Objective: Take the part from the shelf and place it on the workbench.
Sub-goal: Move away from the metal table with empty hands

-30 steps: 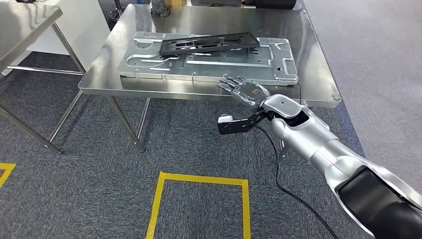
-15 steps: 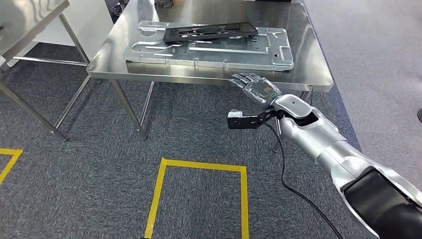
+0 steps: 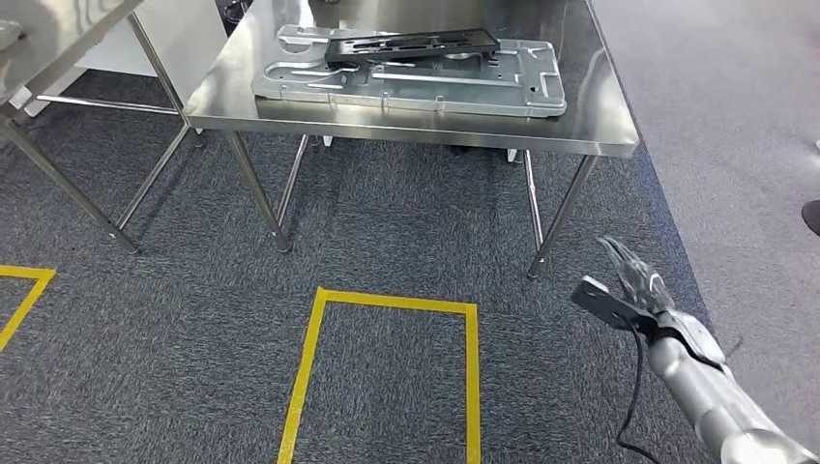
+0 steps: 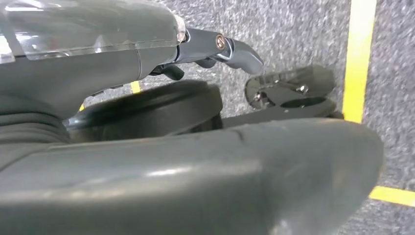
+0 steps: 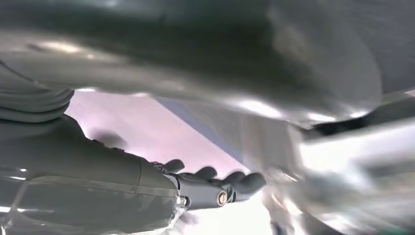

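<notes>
The black flat part (image 3: 411, 43) lies on a large silver metal panel (image 3: 483, 92), which rests on the steel workbench (image 3: 604, 130) at the top of the head view. My right hand (image 3: 638, 280) hangs low at the lower right, well below and in front of the workbench, with its fingers straight and nothing in it. In the right wrist view its dark fingers (image 5: 215, 183) are stretched out against a blurred background. The left wrist view has my left hand over the carpet, fingers (image 4: 235, 51) extended, holding nothing.
A second steel table (image 3: 58, 29) stands at the far left. Yellow tape (image 3: 387, 307) marks a rectangle on the grey carpet in front of the workbench legs (image 3: 556, 217). A black cable (image 3: 633, 387) hangs from my right wrist.
The whole view has shifted, with the workbench now higher and farther off. My right arm has dropped from the workbench's front edge to low at the lower right, hand still empty.
</notes>
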Available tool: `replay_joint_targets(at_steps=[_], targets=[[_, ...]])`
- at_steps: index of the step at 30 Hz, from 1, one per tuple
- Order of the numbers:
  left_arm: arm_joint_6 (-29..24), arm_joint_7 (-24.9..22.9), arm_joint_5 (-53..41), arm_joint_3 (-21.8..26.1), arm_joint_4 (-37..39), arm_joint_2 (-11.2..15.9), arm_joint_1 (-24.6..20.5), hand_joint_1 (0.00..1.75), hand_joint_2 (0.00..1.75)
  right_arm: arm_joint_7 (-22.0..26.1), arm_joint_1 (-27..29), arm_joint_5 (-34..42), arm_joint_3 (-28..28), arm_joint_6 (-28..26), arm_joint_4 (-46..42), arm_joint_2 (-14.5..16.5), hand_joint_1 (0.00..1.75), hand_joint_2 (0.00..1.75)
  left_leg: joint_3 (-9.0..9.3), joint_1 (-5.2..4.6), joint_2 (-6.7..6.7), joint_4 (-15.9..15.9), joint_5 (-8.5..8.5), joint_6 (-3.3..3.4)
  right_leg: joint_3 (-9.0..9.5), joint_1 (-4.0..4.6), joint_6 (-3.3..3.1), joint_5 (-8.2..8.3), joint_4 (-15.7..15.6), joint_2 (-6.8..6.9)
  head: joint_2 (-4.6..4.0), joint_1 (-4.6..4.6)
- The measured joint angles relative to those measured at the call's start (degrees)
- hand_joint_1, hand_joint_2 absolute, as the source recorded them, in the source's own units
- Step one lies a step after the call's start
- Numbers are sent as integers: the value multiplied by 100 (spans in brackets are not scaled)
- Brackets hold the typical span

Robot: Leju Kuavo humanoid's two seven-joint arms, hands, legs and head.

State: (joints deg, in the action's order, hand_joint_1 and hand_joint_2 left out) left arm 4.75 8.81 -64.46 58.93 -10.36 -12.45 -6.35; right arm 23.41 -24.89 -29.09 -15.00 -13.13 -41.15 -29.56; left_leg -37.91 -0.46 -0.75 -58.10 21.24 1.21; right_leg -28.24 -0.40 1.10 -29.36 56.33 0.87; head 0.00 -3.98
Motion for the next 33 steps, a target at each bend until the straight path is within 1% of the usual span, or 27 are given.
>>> replay_joint_targets(at_steps=[1, 2, 4, 5, 6, 7, 8, 10, 12, 13, 14, 15, 16, 17, 18, 20, 21, 22, 23, 24, 25, 27, 28, 30, 31, 32, 33], targets=[[-4, -1, 5, 3, 0, 5, 6, 0, 0, 15, 167, 38, 287, 70, 132, 42, 0, 0, -38, 0, 7, -55, 89, -30, -53, -17, -46, 57, -9, 5, 0, -1], [-9, -3, 8, 4, 0, 9, 10, 0, 0, 3, 300, 73, 540, 126, 272, 95, 0, 0, -96, 4, 16, -205, 283, -60, -117, -37, -92, 123, -22, 9, 0, -1], [-14, -11, 14, 7, 0, 16, 5, 0, 0, 15, 515, 97, 974, 155, 576, 222, 0, 0, -261, 30, 34, -829, 881, -114, -272, -52, -145, 256, -27, 7, 0, -2], [-14, -14, 16, 7, 0, 18, 3, 0, 0, 47, 607, 84, 1156, 143, 716, 279, 0, 0, -328, 40, 37, -1212, 1113, -136, -358, -49, -152, 319, -19, 8, 0, -2], [-14, -15, 17, 8, 0, 21, 2, 0, 0, 73, 678, 62, 1306, 136, 837, 329, 0, 0, -348, 44, 39, -1517, 1217, -148, -450, -44, -151, 383, -6, 8, 0, -2], [-16, -15, 17, 8, 0, 22, 2, 0, 0, 78, 726, 45, 1432, 144, 937, 373, 0, 0, -288, 45, 39, -1658, 1178, -148, -549, -40, -148, 446, 13, 6, 0, -2], [-18, -16, 18, 8, 0, 24, -1, 0, 0, 49, 753, 40, 1545, 175, 1028, 408, 0, 0, -133, 44, 39, -1598, 1042, -133, -646, -35, -142, 505, 33, 0, 0, -2], [-24, -17, 20, 9, -1, 30, -18, 0, 0, -120, 789, 73, 1750, 290, 1199, 480, 0, 0, 458, 24, 32, -931, 808, -56, -804, -25, -122, 618, 65, -15, 0, -2], [-27, -24, 27, 14, -3, 42, -41, 0, 0, -390, 854, 140, 1963, 397, 1417, 608, 0, 0, 1090, -6, 27, -52, 880, 10, -876, -11, -80, 724, 66, -17, 0, -2], [-28, -28, 32, 20, -4, 46, -43, 0, 0, -520, 902, 173, 2071, 425, 1554, 698, 0, 0, 1255, -23, 26, 205, 934, 24, -883, -15, -51, 781, 50, -13, 0, -2], [-29, -33, 37, 29, -4, 50, -39, 0, 0, -634, 963, 202, 2167, 442, 1693, 800, 0, 0, 1309, -31, 29, 346, 939, 30, -886, -14, -18, 846, 24, -11, 0, -2], [-31, -37, 42, 42, -3, 50, -27, 0, 0, -737, 1032, 227, 2262, 463, 1833, 909, 0, 0, 1277, -21, 38, 369, 873, 45, -890, -22, 11, 882, 1, -11, 0, -1], [-37, -42, 47, 55, -3, 52, -18, 0, 0, -828, 1100, 253, 2347, 491, 1955, 1017, 0, 0, 1239, -9, 50, 402, 797, 80, -913, -26, 34, 841, 11, -23, 0, -1], [-42, -45, 53, 67, -2, 55, -11, 0, 0, -923, 1168, 282, 2428, 535, 2061, 1115, 0, 0, 1180, 5, 63, 429, 715, 118, -965, -31, 50, 682, 113, -35, 0, -1], [-50, -48, 58, 77, -2, 56, -7, 0, 0, -1018, 1224, 310, 2500, 588, 2152, 1200, 0, 0, 1107, 16, 78, 441, 634, 149, -1041, -40, 62, 411, 328, -47, 0, 0], [-72, -51, 60, 91, -2, 59, -2, 0, 0, -1258, 1301, 380, 2639, 735, 2324, 1404, 0, 0, 907, 5, 101, 406, 502, 172, -1221, -54, 91, -195, 1054, -62, 0, 0], [-84, -52, 54, 96, -2, 61, -1, 0, 0, -1381, 1340, 413, 2714, 805, 2409, 1537, 0, 0, 796, 7, 113, 376, 441, 163, -1263, -63, 115, -334, 1411, -65, 0, 0], [-93, -55, 47, 98, -2, 62, 1, 0, 0, -1495, 1388, 439, 2787, 861, 2493, 1671, 0, 0, 682, 14, 123, 338, 385, 148, -1237, -77, 141, -324, 1644, -66, 0, 0], [-98, -57, 39, 100, -2, 63, 1, 0, 0, -1570, 1442, 453, 2845, 891, 2563, 1804, 0, 0, 564, 27, 129, 287, 335, 125, -1130, -99, 166, -189, 1702, -65, 0, 1], [-99, -61, 32, 101, -2, 64, 2, 0, 0, -1620, 1492, 458, 2887, 902, 2618, 1918, 0, 0, 442, 41, 130, 224, 293, 95, -933, -128, 191, -12, 1568, -64, 0, 1], [-102, -66, 22, 102, -3, 66, -1, 0, 0, -1655, 1524, 466, 2910, 917, 2660, 2017, 0, 0, 319, 49, 132, 147, 263, 61, -635, -160, 214, 65, 1238, -62, 0, 1], [-120, -84, -8, 102, -4, 70, -12, 0, 0, -1714, 1549, 527, 2958, 1003, 2712, 2164, 0, 0, 130, 48, 142, -7, 219, -19, -76, -169, 195, -79, 468, -67, 0, -1], [-140, -98, -26, 102, -4, 73, -17, 0, 0, -1739, 1564, 594, 3006, 1072, 2737, 2241, 0, 0, 82, 47, 149, -55, 194, -62, 86, -150, 154, -198, 211, -68, 0, -1], [-207, -143, -64, 102, -4, 75, -14, 0, 0, -1791, 1630, 765, 3148, 1185, 2789, 2416, 0, 0, 69, 68, 158, -68, 128, -150, 104, -109, 27, -225, 106, -56, 0, -2], [-253, -177, -80, 102, -4, 77, -9, 0, 44, -1837, 1664, 847, 3227, 1200, 2819, 2523, 0, 44, 56, 87, 152, -90, 153, -191, 83, -101, -35, -182, 98, -44, 0, -2], [-309, -222, -100, 102, -4, 79, -3, 0, 87, -1903, 1694, 911, 3304, 1182, 2844, 2628, 0, 87, 20, 101, 146, -184, 274, -227, 51, -99, -97, -135, 91, -33, 0, -2], [-371, -272, -124, 101, -4, 80, 4, 0, 131, -1977, 1717, 950, 3373, 1134, 2868, 2741, 0, 131, -49, 114, 139, -385, 489, -256, 6, -99, -150, -82, 83, -24, 0, -2]])
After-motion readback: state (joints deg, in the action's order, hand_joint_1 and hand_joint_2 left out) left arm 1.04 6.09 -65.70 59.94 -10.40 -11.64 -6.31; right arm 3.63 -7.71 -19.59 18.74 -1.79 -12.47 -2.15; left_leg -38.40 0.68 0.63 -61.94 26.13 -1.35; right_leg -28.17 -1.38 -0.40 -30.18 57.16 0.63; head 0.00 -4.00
